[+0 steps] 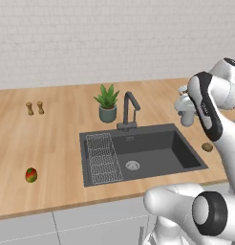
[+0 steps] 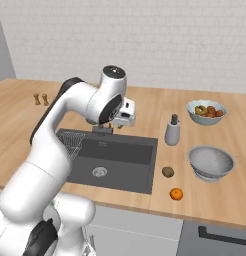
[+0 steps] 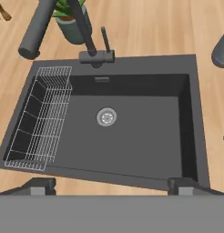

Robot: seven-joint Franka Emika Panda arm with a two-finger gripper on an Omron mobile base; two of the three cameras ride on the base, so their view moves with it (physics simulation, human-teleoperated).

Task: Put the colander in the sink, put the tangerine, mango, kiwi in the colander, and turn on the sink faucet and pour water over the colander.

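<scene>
Right base view: my gripper (image 2: 126,119) hangs above the sink's (image 2: 140,177) back edge, fingers spread, holding nothing. Colander (image 2: 211,162) sits on the tabletop well off to my right, past the soap pump (image 2: 172,130); reach goes that way.

Even, bright rendered light; soft faint shadows; no glare; low resolution, slightly soft edges throughout

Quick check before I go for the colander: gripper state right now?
Gripper: open, holding nothing, hovering above the sink.
</scene>
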